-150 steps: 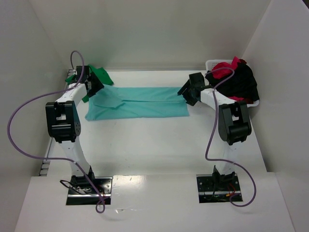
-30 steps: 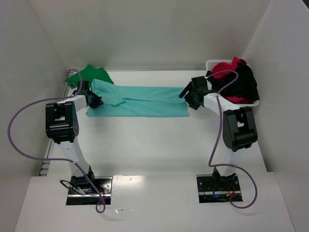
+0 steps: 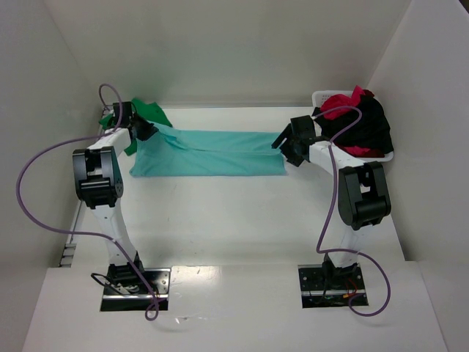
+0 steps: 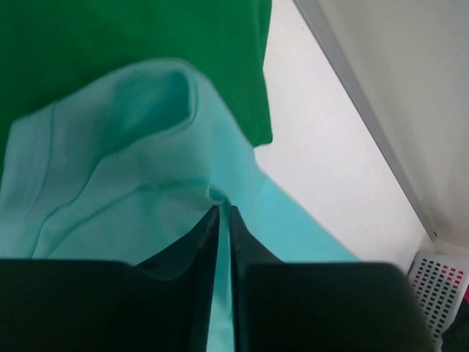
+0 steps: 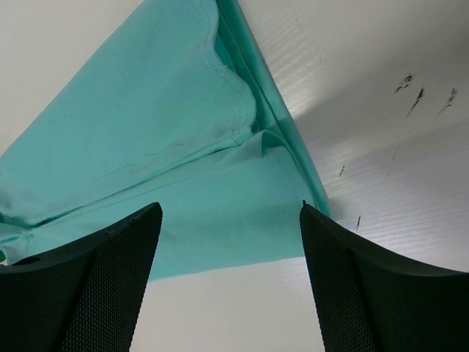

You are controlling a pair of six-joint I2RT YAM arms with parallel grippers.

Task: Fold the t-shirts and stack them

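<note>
The teal shirt lies folded into a long band across the far half of the table, its left end raised in a soft hump where the left gripper has it. In the left wrist view, the left gripper has its jaws pressed together on a thin ridge of the teal shirt. The green shirt sits close behind, at the far left corner. At the other end, the right gripper hovers over the hem with its jaws wide apart and nothing between them. The right wrist view shows the right gripper above the teal shirt, which lies flat there with its layered edges showing. A red shirt and a black shirt wait heaped in the white basket at the far right. The risk appears to be twofold. The left pinch holds only a slim fold, which could slip out under a pull. With the right end unheld, any drag from the left could skew the band or undo its layers, and could catch the green shirt nearby.
</note>
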